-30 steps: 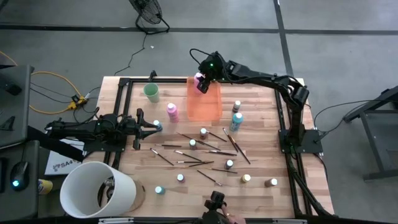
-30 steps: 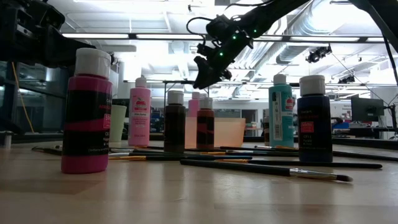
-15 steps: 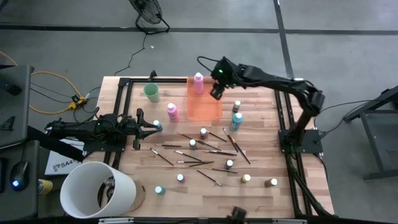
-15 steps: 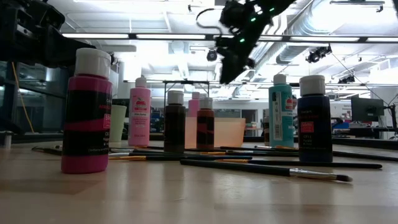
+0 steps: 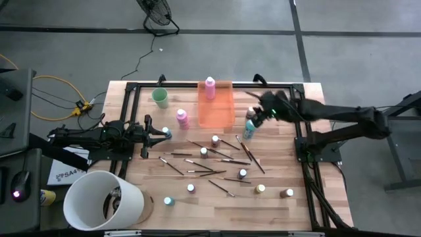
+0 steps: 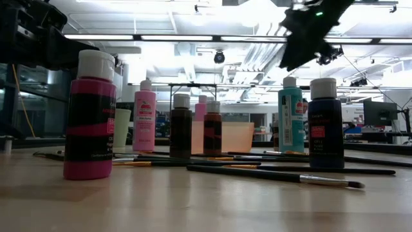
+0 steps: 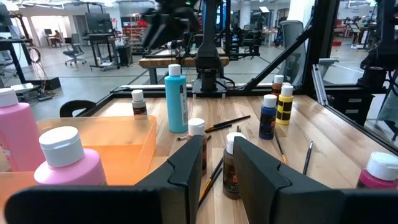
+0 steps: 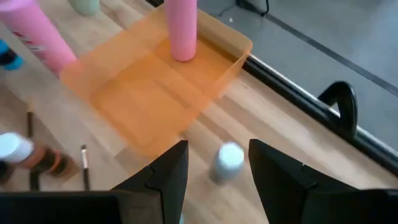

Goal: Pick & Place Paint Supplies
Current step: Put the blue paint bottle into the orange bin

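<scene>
My right gripper hangs open above the table's far right. It holds nothing. Below it stand a small pale-capped bottle and a teal bottle. One pink bottle stands upright on its base in the far end of the orange tray. A second pink bottle stands on the table left of the tray. Thin brushes and tiny bottles lie scattered over the middle. My left gripper waits level at the table's left, slightly open.
A mint-green cup stands at the far left of the tray. A big white bucket sits off the table's near left corner. A black frame runs along the table's edges. Bare wood shows near the front edge.
My right gripper has drawn back from the pink bottle at the tray's far end and swung quickly toward the table's right edge, rolling as it went. The pink bottle stays upright in the tray.
</scene>
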